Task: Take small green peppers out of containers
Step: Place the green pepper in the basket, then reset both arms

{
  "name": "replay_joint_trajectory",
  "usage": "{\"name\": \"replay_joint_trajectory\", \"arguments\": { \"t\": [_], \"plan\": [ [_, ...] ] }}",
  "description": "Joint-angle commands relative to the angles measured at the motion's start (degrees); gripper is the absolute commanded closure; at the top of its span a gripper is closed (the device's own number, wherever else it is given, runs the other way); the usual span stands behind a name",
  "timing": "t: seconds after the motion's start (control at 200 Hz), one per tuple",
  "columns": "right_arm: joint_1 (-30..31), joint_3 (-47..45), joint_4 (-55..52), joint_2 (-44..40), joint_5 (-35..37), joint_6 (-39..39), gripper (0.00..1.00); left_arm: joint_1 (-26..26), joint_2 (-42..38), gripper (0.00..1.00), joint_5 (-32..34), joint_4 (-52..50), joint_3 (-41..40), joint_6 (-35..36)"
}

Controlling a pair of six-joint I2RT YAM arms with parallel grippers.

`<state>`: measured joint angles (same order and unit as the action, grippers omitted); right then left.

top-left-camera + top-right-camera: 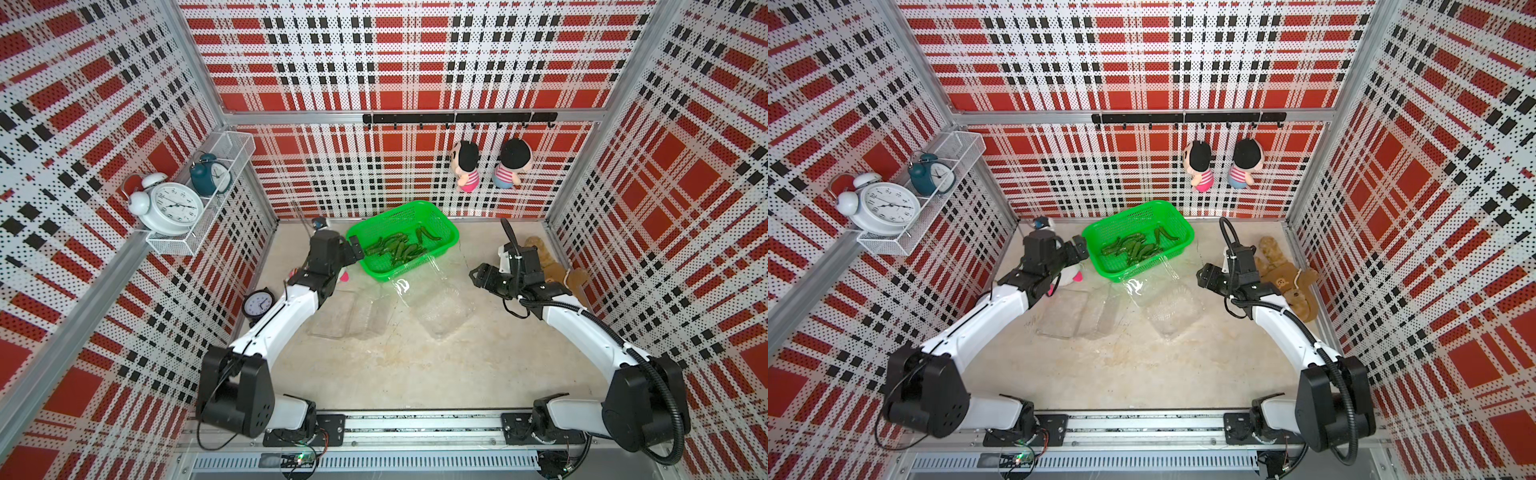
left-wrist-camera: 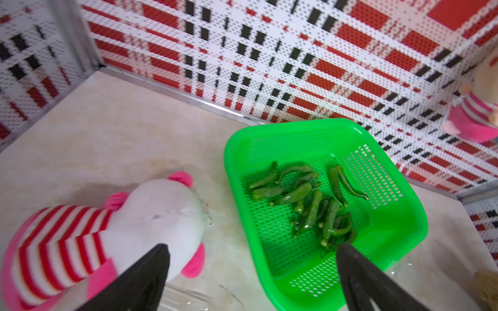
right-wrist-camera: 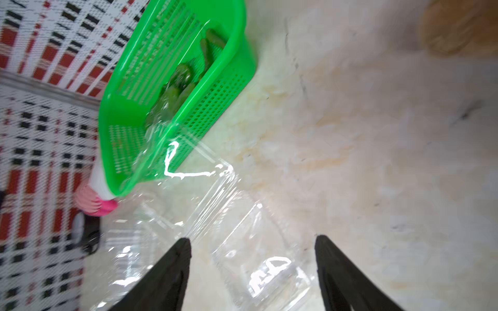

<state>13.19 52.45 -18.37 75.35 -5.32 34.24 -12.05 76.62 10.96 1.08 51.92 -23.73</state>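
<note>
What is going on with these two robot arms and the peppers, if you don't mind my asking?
The arms are moving near small green peppers and two clear containers. Every pepper in view now lies in the green basket. The left container and the right container sit open on the table and look empty. The left gripper hangs open at the basket's end, and the right gripper is open above the right container; neither holds anything.

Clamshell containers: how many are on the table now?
2. One clamshell lies open flat mid-table; the other clamshell beside it, lid against the green basket. None seem hidden.
</note>
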Motion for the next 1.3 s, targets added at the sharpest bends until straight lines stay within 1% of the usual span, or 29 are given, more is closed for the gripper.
{"name": "replay_joint_trajectory", "arguments": {
  "t": [0.0, 0.06, 0.12, 0.16, 0.19, 0.225, 0.291, 0.326, 0.371, 0.386, 0.421, 0.471, 0.511, 0.541, 0.571, 0.621, 0.651, 0.666, 0.696, 0.752, 0.777, 0.877, 0.942, 0.962, 1.007, 1.077, 1.137, 1.213, 1.293],
  "plan": [
    [-2.3, -4.2, 7.3, 0.4, 19.1, -14.9, 0.22, 0.6, -4.2, 0.02, 1.6, 17.9, -14.0, 8.8],
    [-4.1, -9.1, 17.3, 0.2, 20.1, -20.5, 0.22, 0.7, -5.9, 0.01, 4.4, 25.6, -21.7, 12.5],
    [-5.3, -14.1, 27.5, 0.2, 22.5, -23.8, 0.2, 2.6, -6.3, 0.02, 4.0, 27.1, -24.7, 13.9],
    [-6.6, -17.0, 33.8, 0.6, 22.4, -24.4, 0.15, 4.3, -5.6, 0.02, 3.7, 29.0, -25.9, 13.7],
    [-7.6, -18.6, 37.3, 1.3, 22.1, -23.9, 0.07, 6.2, -5.1, 0.02, 2.0, 29.0, -25.7, 13.6],
    [-8.7, -19.5, 39.4, 2.7, 22.1, -22.3, 0.0, 7.8, -4.2, 0.01, -1.0, 30.1, -25.5, 15.0],
    [-10.2, -19.7, 40.5, 6.4, 21.1, -20.9, 0.0, 9.3, -3.4, 0.02, -4.7, 34.7, -27.1, 18.6],
    [-10.4, -19.4, 40.4, 8.4, 21.2, -21.5, 0.0, 9.2, -3.3, 0.02, -2.8, 36.1, -28.3, 19.9],
    [-10.4, -19.9, 42.2, 10.4, 21.6, -22.3, 0.0, 9.0, -3.0, 0.02, 0.3, 38.2, -29.9, 19.6],
    [-10.4, -20.2, 43.5, 10.9, 21.5, -22.6, 0.0, 9.1, -2.7, 0.02, 0.6, 39.8, -30.9, 19.4],
    [-10.6, -19.2, 42.1, 11.2, 21.2, -22.4, 0.0, 9.2, -2.0, 0.02, 1.0, 44.4, -33.7, 19.8],
    [-10.7, -21.0, 49.4, 11.5, 20.1, -24.4, 0.0, 9.0, -0.3, 0.02, -0.4, 56.0, -38.0, 20.9],
    [-10.7, -22.2, 54.3, 11.8, 19.7, -25.5, 0.0, 8.7, 0.5, 0.02, -1.8, 59.3, -38.5, 22.9],
    [-10.7, -22.6, 56.9, 12.7, 20.2, -26.8, 0.0, 8.4, 1.7, 0.02, -2.9, 64.5, -39.5, 25.0],
    [-10.7, -21.8, 56.7, 13.4, 22.3, -26.6, 0.0, 7.6, 3.8, 0.02, -0.7, 68.4, -39.8, 27.1],
    [-10.9, -21.1, 57.6, 15.1, 27.0, -25.1, 0.0, 8.2, 8.4, 0.02, 1.8, 73.7, -40.3, 25.8],
    [-11.1, -20.7, 56.8, 15.5, 27.5, -24.9, 0.0, 8.4, 11.3, 0.02, 3.5, 78.7, -41.7, 25.0],
    [-11.0, -20.4, 56.0, 15.4, 27.8, -24.6, 0.0, 8.3, 13.0, 0.02, 4.5, 83.2, -42.3, 24.6],
    [-10.9, -20.7, 56.6, 15.1, 27.4, -24.7, 0.0, 8.5, 15.7, 0.02, 4.4, 88.9, -43.0, 24.5],
    [-11.0, -24.6, 63.2, 13.5, 26.5, -25.7, 0.0, 8.8, 12.5, 0.02, 4.6, 80.1, -41.8, 24.1],
    [-11.0, -26.7, 66.2, 12.5, 25.9, -25.7, 0.0, 8.8, 11.7, 0.02, 4.6, 77.9, -41.2, 23.9],
    [-10.9, -35.2, 79.9, 11.2, 24.2, -26.9, 0.0, 7.8, 13.5, 0.02, 7.3, 80.5, -40.6, 23.9],
    [-10.9, -37.1, 82.8, 11.4, 21.9, -26.9, 0.0, 7.7, 13.4, 0.02, 7.7, 80.8, -40.9, 24.0],
    [-10.9, -37.8, 84.7, 12.9, 21.9, -27.0, 0.0, 7.7, 13.5, 0.02, 7.5, 81.0, -40.9, 24.0],
    [-10.9, -39.5, 93.9, 16.0, 21.8, -28.4, 0.0, 7.7, 13.4, 0.01, 7.6, 81.0, -41.0, 24.0],
    [-10.9, -38.5, 86.3, 12.9, 21.9, -26.8, 0.0, 7.6, 13.5, 0.02, 7.6, 81.0, -40.9, 24.0],
    [-10.9, -38.4, 90.6, 15.1, 20.8, -28.4, 0.0, 7.7, 13.4, 0.02, 7.4, 81.0, -40.9, 24.0],
    [-10.8, -37.8, 86.7, 13.7, 18.5, -28.6, 0.0, 7.7, 13.5, 0.02, 7.5, 81.0, -40.9, 24.0],
    [-10.9, -38.9, 90.9, 14.8, 18.1, -29.4, 0.0, 7.7, 13.6, 0.02, 7.4, 80.9, -40.9, 24.1]
  ]
}}
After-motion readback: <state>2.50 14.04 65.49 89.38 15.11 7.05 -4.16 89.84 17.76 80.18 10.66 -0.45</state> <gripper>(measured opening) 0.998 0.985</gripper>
